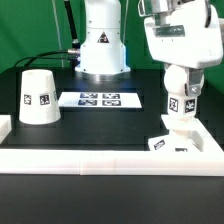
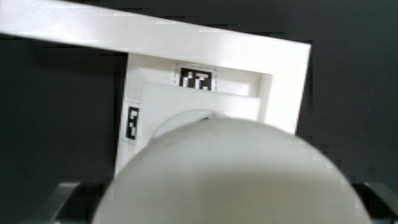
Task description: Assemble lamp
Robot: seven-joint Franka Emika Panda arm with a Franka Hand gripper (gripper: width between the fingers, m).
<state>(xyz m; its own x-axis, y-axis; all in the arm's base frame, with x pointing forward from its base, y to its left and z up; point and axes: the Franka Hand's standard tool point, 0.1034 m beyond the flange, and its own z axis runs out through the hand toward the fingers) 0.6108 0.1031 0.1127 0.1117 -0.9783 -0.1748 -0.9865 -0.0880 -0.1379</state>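
Bulb (image 1: 176, 105) in the pinch of the tool (image 1: 179, 92), upright over blocky base (image 1: 172, 143).

The bulb (image 2: 222, 170) held in my gripper (image 1: 183, 90) looks like smooth matt white plastic, with a soft dull sheen and no hard glints. The base (image 2: 210, 85) has the same chalky matt white finish, and its small tag is flat black-and-white print. In the exterior view, the shade (image 1: 38, 97) at the left is equally matt and smooth. My wrist casing (image 1: 172, 35) at the upper right and the robot body (image 1: 102, 40) at top centre are glossy white with bright highlights. The table (image 1: 120, 125) is dull black. The marker board (image 1: 98, 99) is flat, white and printed.
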